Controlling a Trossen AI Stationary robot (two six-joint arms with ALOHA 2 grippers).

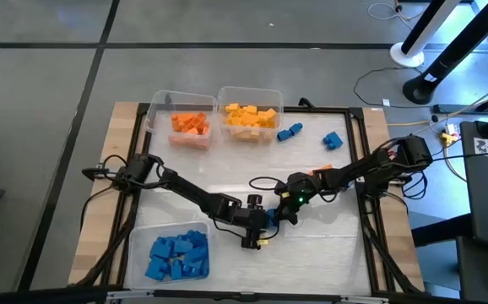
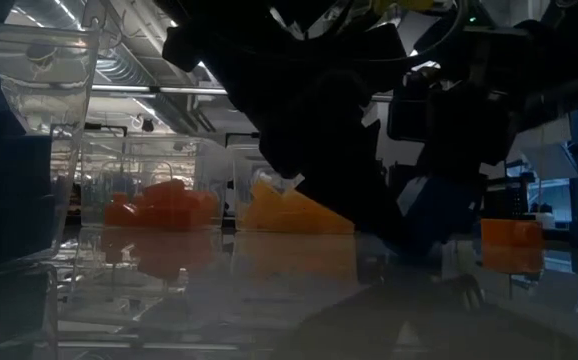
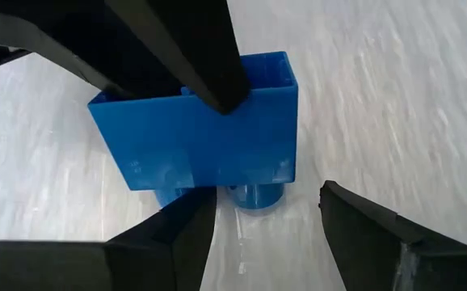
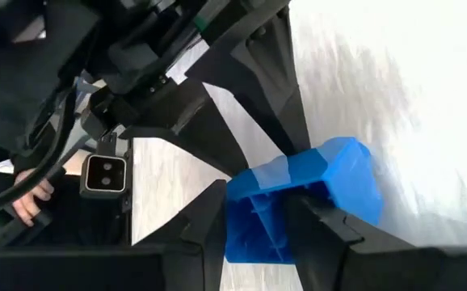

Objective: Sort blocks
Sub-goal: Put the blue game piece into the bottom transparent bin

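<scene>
Pale counter [image 1: 328, 253] with wooden edges. At its far edge stand two clear bins side by side, one of orange blocks [image 1: 190, 124], one of yellow blocks [image 1: 251, 116]. A third bin [image 1: 136, 245], near left corner, holds blue blocks [image 1: 177, 256]. Two loose blue blocks [image 1: 290, 132] [image 1: 333, 140] lie beside the yellow bin.

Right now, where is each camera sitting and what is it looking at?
High view: above the table, looking straight down; both arms show, with the left hand and right hand meeting mid-table.
Low view: at table height, looking across at the orange blocks and yellow blocks; dark arms hang in front.
Left wrist view: on the left arm, facing the blue block; its own hand shows, open.
Right wrist view: on the right arm; its own hand clamps that block.
Shared: both wrist views see the same blue block.
</scene>
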